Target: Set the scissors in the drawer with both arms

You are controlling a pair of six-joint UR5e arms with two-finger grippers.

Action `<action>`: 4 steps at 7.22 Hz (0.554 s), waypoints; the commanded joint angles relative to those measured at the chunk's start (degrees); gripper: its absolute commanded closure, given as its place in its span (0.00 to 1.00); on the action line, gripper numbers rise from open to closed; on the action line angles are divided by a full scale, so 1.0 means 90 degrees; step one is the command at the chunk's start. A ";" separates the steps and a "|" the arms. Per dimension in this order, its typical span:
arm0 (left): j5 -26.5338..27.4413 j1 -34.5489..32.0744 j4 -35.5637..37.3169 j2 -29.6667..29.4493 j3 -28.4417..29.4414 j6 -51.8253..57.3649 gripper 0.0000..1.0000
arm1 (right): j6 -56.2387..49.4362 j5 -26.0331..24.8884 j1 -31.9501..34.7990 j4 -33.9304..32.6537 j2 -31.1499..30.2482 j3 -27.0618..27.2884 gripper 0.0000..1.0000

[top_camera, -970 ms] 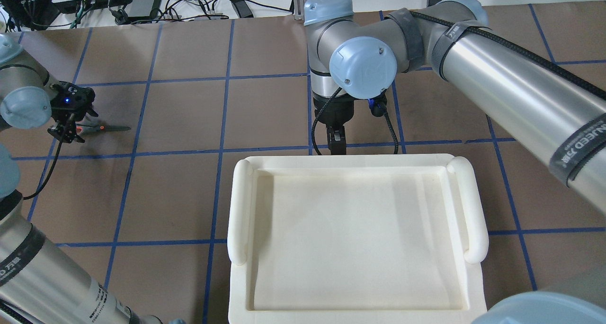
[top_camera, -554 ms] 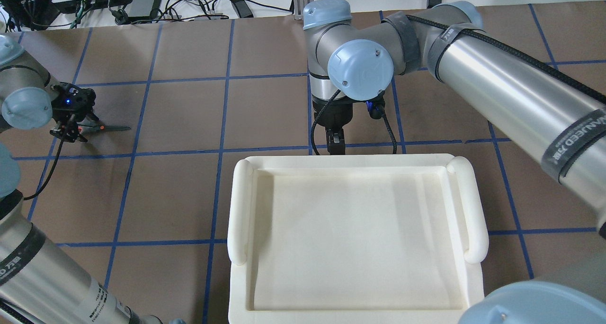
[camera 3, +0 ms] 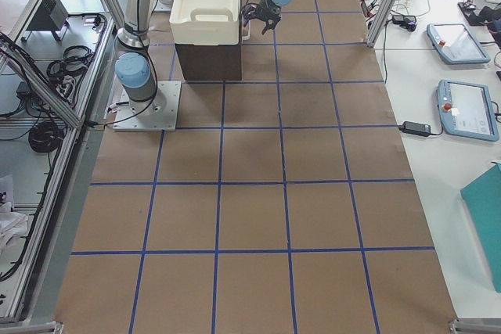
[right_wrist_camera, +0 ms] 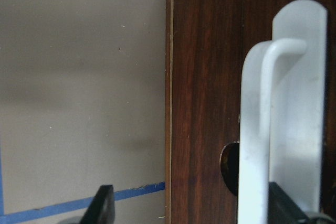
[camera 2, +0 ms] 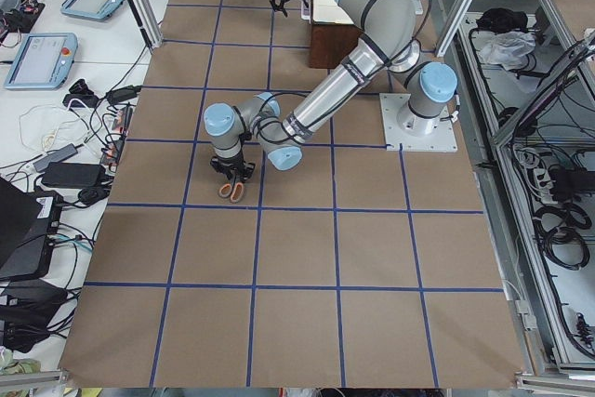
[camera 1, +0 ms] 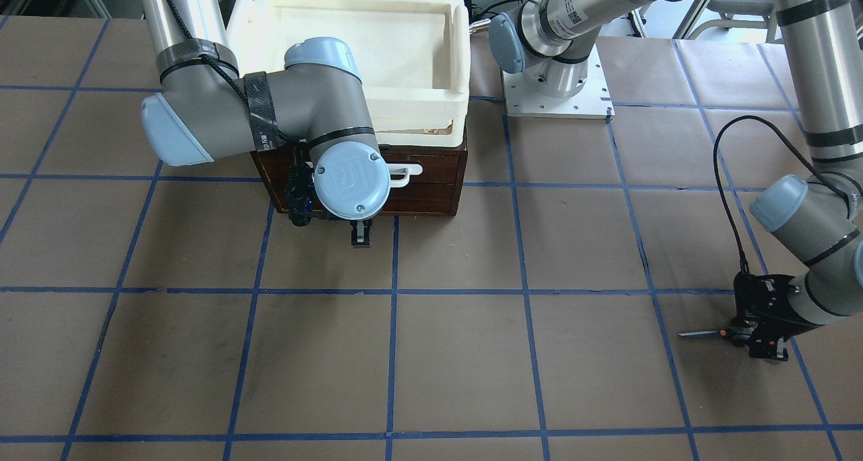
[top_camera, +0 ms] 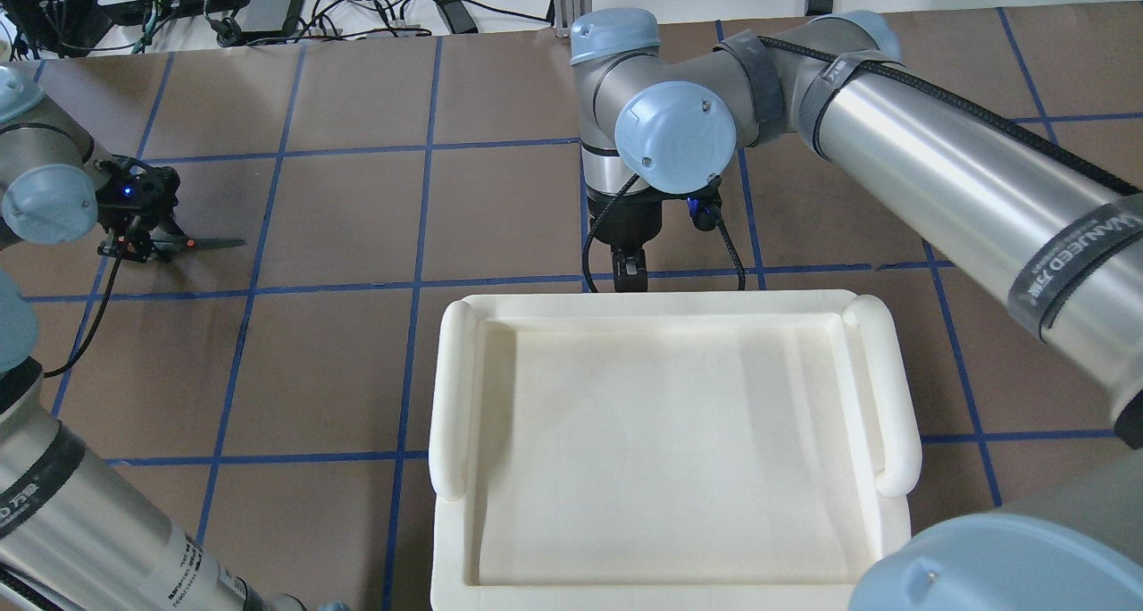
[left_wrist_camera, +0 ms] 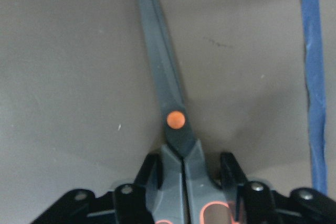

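The scissors (top_camera: 210,243) lie flat on the table at the far left, blades pointing toward the middle. My left gripper (top_camera: 134,246) is low over their handle end. In the left wrist view the fingers (left_wrist_camera: 147,179) are closing on the grey handles from both sides, below the orange pivot of the scissors (left_wrist_camera: 175,119). The dark wooden drawer (camera 1: 431,178) is closed, its white bar handle (camera 1: 404,171) facing outward. My right gripper (camera 1: 361,235) is open just in front of it. In the right wrist view the handle (right_wrist_camera: 257,129) stands between the jaws.
A cream-white plastic tray (top_camera: 455,397) sits on top of the dark box and hides it from above. The left arm's base plate (camera 1: 556,97) is bolted beside the box. Blue tape lines cross the brown table.
My right arm has shifted slightly left and toward the drawer front. My left gripper has settled a little lower onto the scissors' handles. The scissors have stayed in place.
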 commanded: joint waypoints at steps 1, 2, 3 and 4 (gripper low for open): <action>-0.0001 0.0000 0.0001 0.0004 0.0000 0.0014 0.74 | -0.0005 0.0004 0.0020 -0.0022 0.0080 0.0026 0.00; -0.0001 0.0000 -0.0009 0.0013 0.0000 0.0014 0.86 | -0.0005 0.0004 0.0029 -0.0051 0.0090 0.0026 0.00; -0.0011 -0.0010 -0.0019 0.0071 0.0000 0.0014 0.89 | -0.0043 0.0004 0.0030 -0.0080 0.0099 0.0026 0.00; -0.0030 -0.0010 -0.0009 0.0072 -0.0010 0.0014 0.93 | -0.0082 -0.0034 0.0030 -0.0293 0.0090 0.0016 0.00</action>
